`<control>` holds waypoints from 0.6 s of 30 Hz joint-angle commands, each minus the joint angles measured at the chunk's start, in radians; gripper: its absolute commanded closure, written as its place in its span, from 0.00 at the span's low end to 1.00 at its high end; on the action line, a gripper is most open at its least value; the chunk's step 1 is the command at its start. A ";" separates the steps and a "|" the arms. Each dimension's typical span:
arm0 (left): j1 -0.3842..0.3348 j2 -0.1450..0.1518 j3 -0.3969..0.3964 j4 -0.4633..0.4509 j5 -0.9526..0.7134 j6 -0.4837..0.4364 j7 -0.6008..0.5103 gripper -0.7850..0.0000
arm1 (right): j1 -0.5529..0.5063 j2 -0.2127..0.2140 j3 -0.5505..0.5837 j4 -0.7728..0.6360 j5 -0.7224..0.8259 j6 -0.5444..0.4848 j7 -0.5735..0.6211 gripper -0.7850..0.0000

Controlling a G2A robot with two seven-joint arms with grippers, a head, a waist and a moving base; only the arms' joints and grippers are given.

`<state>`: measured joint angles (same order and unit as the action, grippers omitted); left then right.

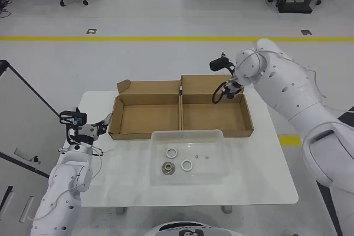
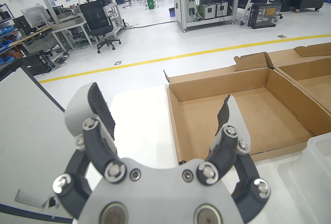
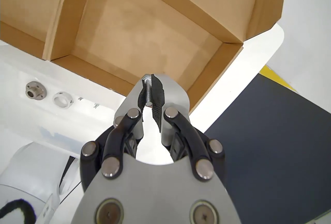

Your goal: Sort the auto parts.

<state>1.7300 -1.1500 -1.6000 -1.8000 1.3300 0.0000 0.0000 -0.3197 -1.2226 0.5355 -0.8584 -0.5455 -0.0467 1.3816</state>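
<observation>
Pinching a threaded bolt point(image 3: 148, 91) in my right gripper point(image 3: 151, 80), cardboard box point(image 3: 144, 28) directly below; I'd lower near its floor before releasing, lest it bounce. My left gripper point(image 2: 161, 103) gapes empty.

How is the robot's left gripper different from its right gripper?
The left gripper is open and empty; the right gripper is shut on a bolt. The left gripper sits beside the left box; the right gripper hangs above the right box. Both are the same silver-and-black design.
</observation>
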 commanded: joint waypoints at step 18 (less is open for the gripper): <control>0.000 0.000 0.000 0.000 0.000 0.000 0.000 0.00 | -0.084 -0.086 -0.069 0.261 -0.016 0.077 -0.074 1.00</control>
<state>1.7300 -1.1500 -1.6000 -1.8000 1.3300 0.0000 0.0000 -0.4020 -1.3056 0.4691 -0.6049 -0.5559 0.0249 1.3100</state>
